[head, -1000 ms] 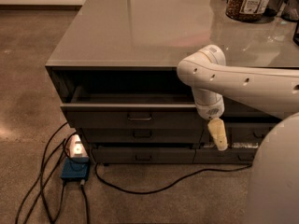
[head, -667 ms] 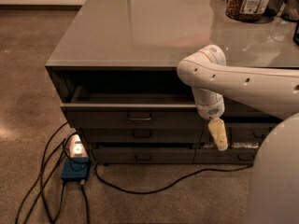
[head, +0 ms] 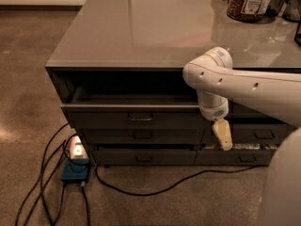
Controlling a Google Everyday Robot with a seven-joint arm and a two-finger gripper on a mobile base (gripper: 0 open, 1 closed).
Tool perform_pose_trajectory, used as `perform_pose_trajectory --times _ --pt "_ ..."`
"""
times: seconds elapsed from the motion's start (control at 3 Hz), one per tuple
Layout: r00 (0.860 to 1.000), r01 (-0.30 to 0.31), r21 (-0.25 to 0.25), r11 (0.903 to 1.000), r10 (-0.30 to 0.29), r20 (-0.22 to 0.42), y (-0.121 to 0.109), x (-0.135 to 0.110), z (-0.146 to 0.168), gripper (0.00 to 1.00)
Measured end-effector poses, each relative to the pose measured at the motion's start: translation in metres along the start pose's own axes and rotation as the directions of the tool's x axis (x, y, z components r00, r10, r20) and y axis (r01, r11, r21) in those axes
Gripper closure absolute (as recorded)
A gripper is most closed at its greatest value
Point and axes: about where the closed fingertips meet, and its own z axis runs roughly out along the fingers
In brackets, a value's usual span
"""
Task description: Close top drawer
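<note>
The top drawer is wide and dark grey, with a small bar pull in the middle of its flat front. It stands pulled out a short way from under the grey countertop, and a strip of its inside shows above the front. My gripper hangs from the white arm at the drawer's right end, in front of the cabinet face, pointing down. It reaches below the drawer front, level with the lower drawers.
Shorter dark grey drawers sit below and to the right. A blue power box with a lit lamp and black cables lies on the floor at the left. A jar stands on the countertop.
</note>
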Motion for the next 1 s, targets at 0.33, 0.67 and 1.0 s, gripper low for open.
perform_pose_trajectory --times 0.33,0.67,1.0 --pt "0.995 0.103 0.099 0.9898 -0.103 -0.005 -0.019 -0.004 -0.005 0.00" --pt "0.990 0.137 0.174 0.9750 -0.142 0.016 -0.037 0.003 -0.004 0.00" --pt "0.995 0.102 0.197 0.9750 -0.104 0.000 -0.050 0.015 0.004 0.00"
